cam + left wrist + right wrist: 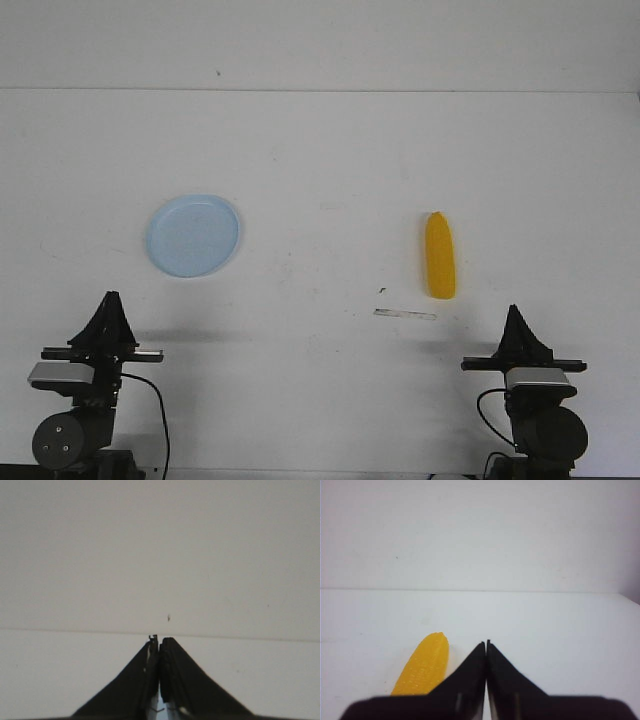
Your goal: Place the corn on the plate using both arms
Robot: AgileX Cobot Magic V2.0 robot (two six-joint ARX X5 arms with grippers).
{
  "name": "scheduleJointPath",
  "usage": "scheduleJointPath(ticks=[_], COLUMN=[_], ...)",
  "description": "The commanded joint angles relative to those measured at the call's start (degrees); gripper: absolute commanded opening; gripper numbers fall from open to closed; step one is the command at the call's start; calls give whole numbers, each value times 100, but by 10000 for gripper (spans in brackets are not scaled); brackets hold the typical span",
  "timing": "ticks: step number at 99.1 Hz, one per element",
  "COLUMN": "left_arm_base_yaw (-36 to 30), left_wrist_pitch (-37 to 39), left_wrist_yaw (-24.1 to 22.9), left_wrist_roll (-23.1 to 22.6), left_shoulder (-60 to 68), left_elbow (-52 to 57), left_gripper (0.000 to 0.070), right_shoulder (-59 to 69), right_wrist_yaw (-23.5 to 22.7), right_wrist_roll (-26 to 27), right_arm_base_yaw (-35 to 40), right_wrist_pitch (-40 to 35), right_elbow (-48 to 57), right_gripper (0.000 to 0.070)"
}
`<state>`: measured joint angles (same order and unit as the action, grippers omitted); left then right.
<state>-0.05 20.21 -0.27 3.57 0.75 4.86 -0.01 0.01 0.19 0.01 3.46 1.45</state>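
The yellow-orange corn (440,256) lies flat on the white table right of centre, its tapered end pointing away from me; the right wrist view shows the corn (422,665) just beside my fingers. The pale blue plate (192,235) rests left of centre with nothing on it. My left gripper (108,297) sits shut at the near left edge, short of the plate, and holds nothing (159,640). My right gripper (515,310) is shut and empty at the near right edge, slightly right of the corn (486,642).
A thin pale strip (405,315) and a small dark speck (382,290) lie on the table just in front of the corn. The table's far edge meets a plain white wall (320,45).
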Motion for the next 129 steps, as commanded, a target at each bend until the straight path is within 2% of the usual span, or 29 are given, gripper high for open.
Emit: scheduleJointPath(ticks=[1,12,19,34,47,60,67,84,95,105,129], left_arm_base_yaw=[4,4,4,4,4,11,46,299,581,844,975], left_wrist_pitch=[142,-308,-809,-1873,-2610,-3480,-3943,-4750,-5165,-5388,-5608], left_wrist_yaw=[-20,-13,-7,-4,-2,-2,-2,109,723,1272,1279], left_wrist_roll=[-68,-575,-868,-975,-883,-597,-363,-232,98,125,-15], left_shoulder=[164,931,1644,3110,4164,5090,5569,6592,7178,7626,8625], left_elbow=[570,1681,2516,4168,5219,6028,6380,6951,7141,7156,7154], left_gripper=[0,4,30,252,410,536,570,571,572,571,570], right_shoulder=[7,7,7,7,7,7,7,7,7,7,7], right_wrist_yaw=[2,0,0,0,0,0,0,0,0,0,0], right_wrist_roll=[-7,-7,-7,-7,-7,-7,-7,-7,-7,-4,-4], right_arm_base_yaw=[2,2,2,2,2,2,2,2,2,2,4], right_wrist_pitch=[50,57,57,57,57,57,57,57,57,57,55], right_elbow=[-2,-2,-2,-2,-2,-2,-2,-2,-2,-2,-2], right_gripper=[0,0,0,0,0,0,0,0,0,0,0])
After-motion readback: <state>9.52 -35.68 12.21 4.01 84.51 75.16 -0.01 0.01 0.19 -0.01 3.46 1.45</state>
